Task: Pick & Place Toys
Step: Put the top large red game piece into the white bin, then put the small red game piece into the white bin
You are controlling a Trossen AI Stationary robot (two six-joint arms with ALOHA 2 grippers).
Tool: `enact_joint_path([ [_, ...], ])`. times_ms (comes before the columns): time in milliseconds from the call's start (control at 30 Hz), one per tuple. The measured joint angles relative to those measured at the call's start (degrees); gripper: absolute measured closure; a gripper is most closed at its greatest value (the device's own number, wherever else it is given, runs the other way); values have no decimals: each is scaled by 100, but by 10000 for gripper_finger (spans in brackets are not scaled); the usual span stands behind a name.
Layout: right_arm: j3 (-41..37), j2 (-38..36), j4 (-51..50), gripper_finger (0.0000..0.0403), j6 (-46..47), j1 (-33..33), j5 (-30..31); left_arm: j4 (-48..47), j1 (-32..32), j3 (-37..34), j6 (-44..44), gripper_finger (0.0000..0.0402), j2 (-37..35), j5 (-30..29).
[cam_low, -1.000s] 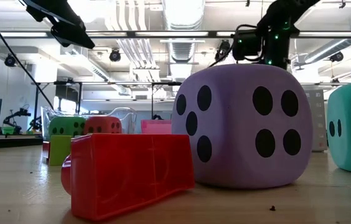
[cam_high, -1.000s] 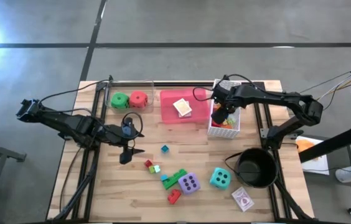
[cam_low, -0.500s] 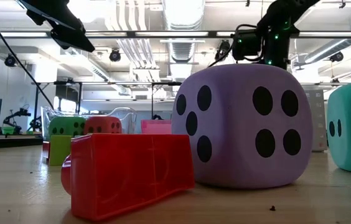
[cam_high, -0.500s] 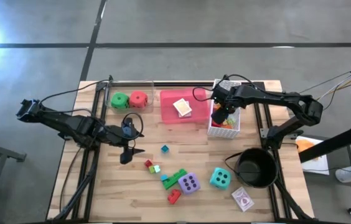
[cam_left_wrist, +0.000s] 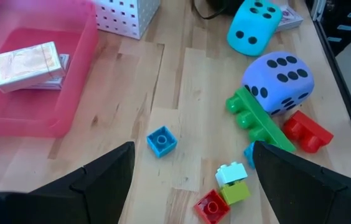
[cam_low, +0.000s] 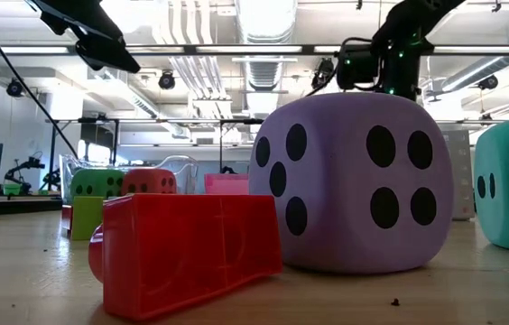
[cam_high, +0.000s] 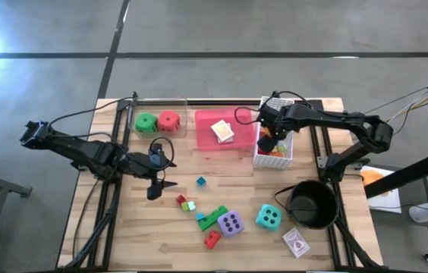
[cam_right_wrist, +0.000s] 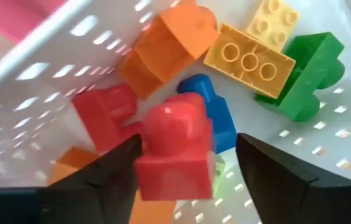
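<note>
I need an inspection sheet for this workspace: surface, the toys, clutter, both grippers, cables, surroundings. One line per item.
Surface: wooden table, slatted top.
Job's things: purple die, teal die, a card pack and loose bricks on the table; green die and red die in a clear bin; card pack in the pink tray; bricks in the white basket.
Clutter: black pot.
Grippers: left gripper open, empty, above the loose bricks; right gripper open inside the basket, a red brick between its fingers.
Cables: black loops by both arms.
Surroundings: grey floor; no people seen.
</note>
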Motion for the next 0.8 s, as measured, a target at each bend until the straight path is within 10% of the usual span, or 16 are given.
enact_joint_path([
  [800, 677, -83, -883, 81, 431, 465, 91, 323, -4, -201, -23, 73, 460, -575],
])
